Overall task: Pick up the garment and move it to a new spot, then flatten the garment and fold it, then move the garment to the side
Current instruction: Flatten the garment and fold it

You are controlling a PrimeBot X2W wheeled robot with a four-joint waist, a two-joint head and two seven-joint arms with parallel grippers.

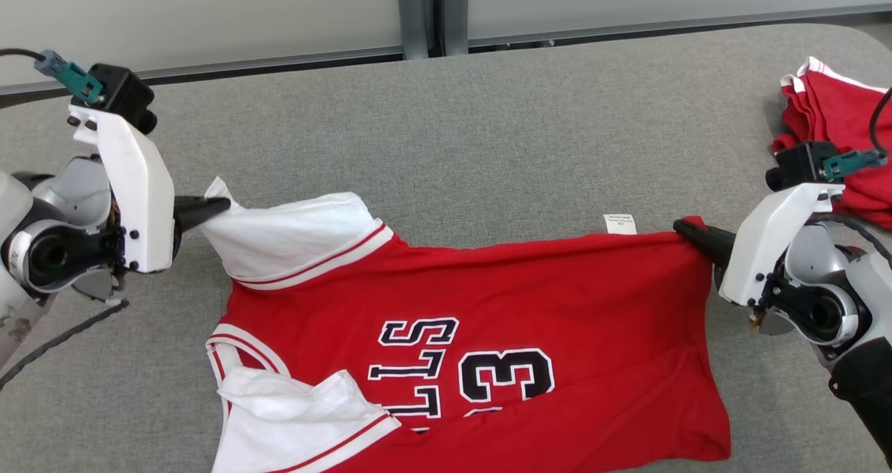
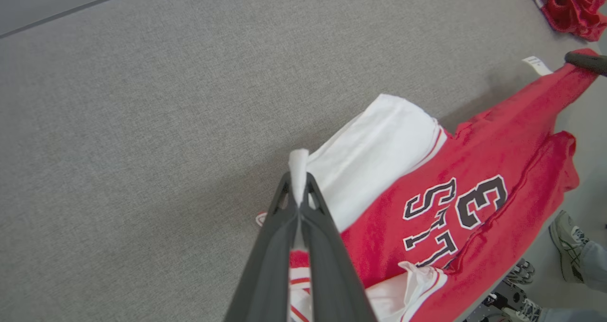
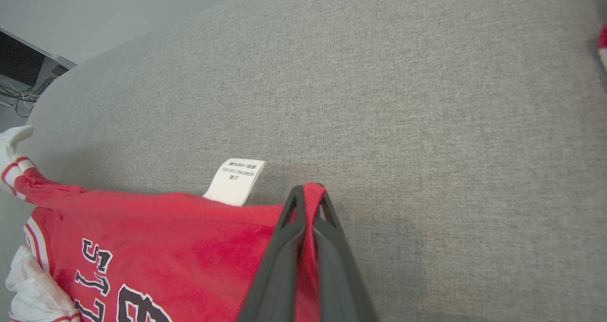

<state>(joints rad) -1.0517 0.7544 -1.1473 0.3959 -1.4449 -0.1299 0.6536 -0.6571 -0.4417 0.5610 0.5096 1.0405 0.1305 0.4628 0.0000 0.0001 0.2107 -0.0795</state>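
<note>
I'm working over the grey worktop (image 1: 488, 125), where the red jersey garment (image 1: 543, 299) is hanging stretched between my arms. My left claw (image 1: 224, 207) is pinching its white corner shut, and my right claw (image 1: 681, 230) is pinching the red hem corner beside the small label (image 1: 619, 223). I'm judging this as the folding step; next I'm needing to carry the held far edge over toward the near side, then lay it on the jersey.

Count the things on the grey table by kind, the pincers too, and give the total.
Spread jersey, red and white: 1
Separate red pile of cloth, far right: 1
Pincers shut on the jersey: 2, left pincer and right pincer
Total: 4
</note>
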